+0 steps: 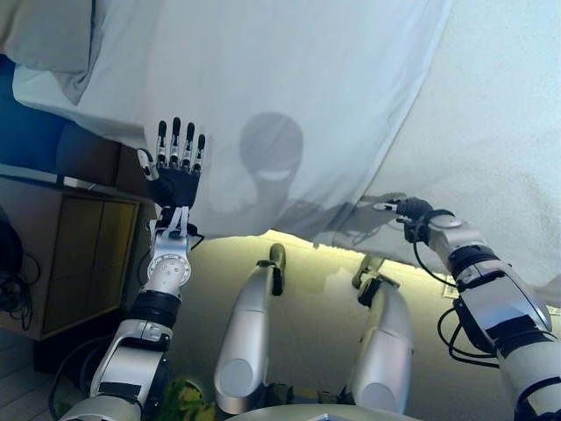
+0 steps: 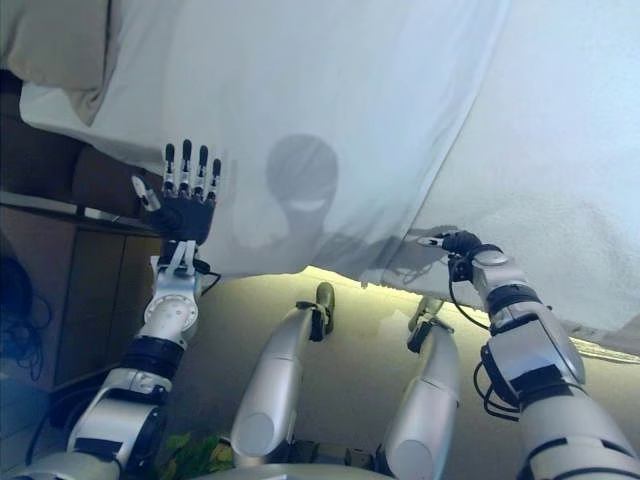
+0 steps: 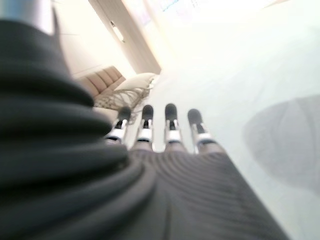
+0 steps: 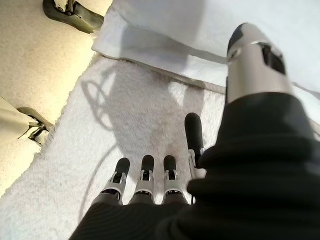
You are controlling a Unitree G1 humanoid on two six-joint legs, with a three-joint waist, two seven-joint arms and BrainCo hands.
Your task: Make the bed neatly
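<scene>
Fingers [image 1: 175, 140] of my left hand [image 1: 175, 180] stood straight and spread in the head views, raised before the white sheet [image 1: 289, 96] that hung over the bed's near edge; a pillow [image 1: 48, 35] lay at the far left corner. My right hand [image 2: 462, 243] sat at the sheet's hem beside the towelling blanket [image 2: 560, 170]. From the left wrist, my fingers [image 3: 170, 122] were straight, holding nothing. From the right wrist, my fingers [image 4: 145, 175] reached out straight over the blanket [image 4: 75, 165], empty.
</scene>
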